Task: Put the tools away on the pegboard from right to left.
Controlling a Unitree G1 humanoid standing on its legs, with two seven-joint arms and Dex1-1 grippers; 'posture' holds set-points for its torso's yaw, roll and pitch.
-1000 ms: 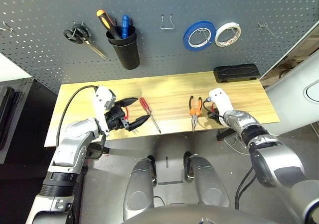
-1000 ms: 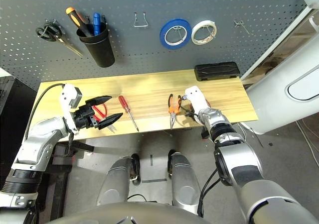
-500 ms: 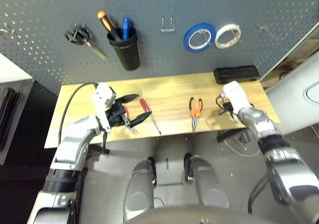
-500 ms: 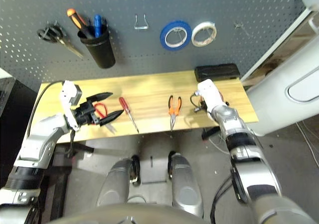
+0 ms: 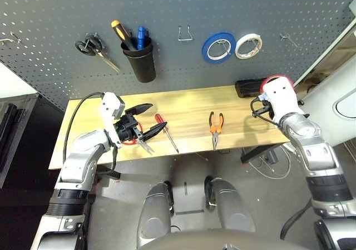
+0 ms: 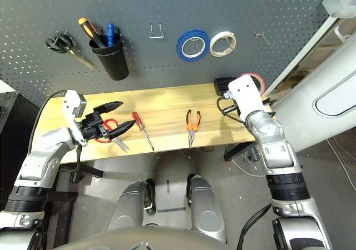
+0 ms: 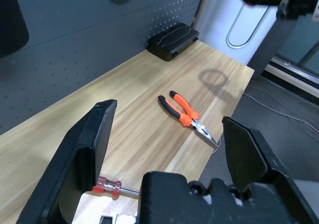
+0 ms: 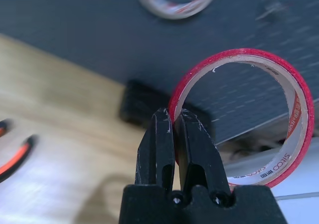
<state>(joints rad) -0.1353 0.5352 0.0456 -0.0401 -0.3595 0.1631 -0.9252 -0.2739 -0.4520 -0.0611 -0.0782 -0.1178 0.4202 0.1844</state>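
My right gripper (image 8: 173,115) is shut on the rim of the thin red tape ring (image 8: 299,109), held in the air above the table's right end, near the black case (image 5: 247,88) and below the pegboard (image 5: 167,5). The orange-and-black pliers (image 5: 215,122) lie right of the table's middle. Left of them lies the small red-handled screwdriver (image 5: 161,119). At the table's left, my left gripper (image 5: 156,116) hangs open just above the red-handled scissors (image 6: 102,136), which are partly hidden under it.
On the pegboard hang black-handled scissors (image 5: 92,45), a black cup (image 5: 140,58) holding tools, a bare wire hook (image 5: 185,33), a blue tape roll (image 5: 218,46), a white tape roll (image 5: 247,45) and a small hook (image 5: 287,38) at far right. The wooden table (image 5: 189,103) is narrow.
My right gripper has risen from the table's front edge beside the pliers, up and back to the right, carrying the red tape ring. The left gripper has stayed over the scissors.
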